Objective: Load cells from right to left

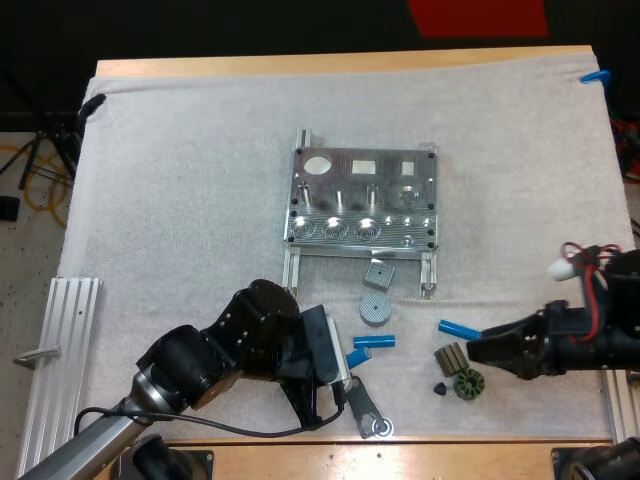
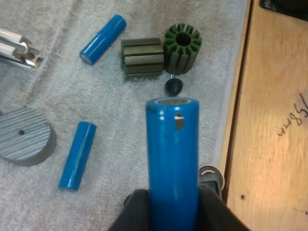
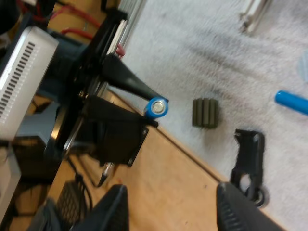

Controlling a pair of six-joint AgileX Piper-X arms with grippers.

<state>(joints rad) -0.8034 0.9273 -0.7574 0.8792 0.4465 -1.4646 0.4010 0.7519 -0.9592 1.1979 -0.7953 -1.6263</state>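
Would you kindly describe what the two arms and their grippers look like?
Both arms are glossy black. The left arm has rounded, bulbous joints and a grey tubular link near its base. The right arm carries a small white cap on top. The left gripper and the right gripper each end in two black jaws that taper to narrow tips.

Looks past the right gripper (image 3: 171, 192), black fingers (image 3: 113, 207) apart over the wooden table (image 3: 183, 173) edge, to the left gripper (image 3: 152, 112) at an end-on bright blue cylinder (image 3: 158, 107), near a ribbed dark green block (image 3: 206, 113), a second blue cylinder (image 3: 291, 102) and a flat black ringed part (image 3: 250, 163) on the white mat (image 3: 202, 57).
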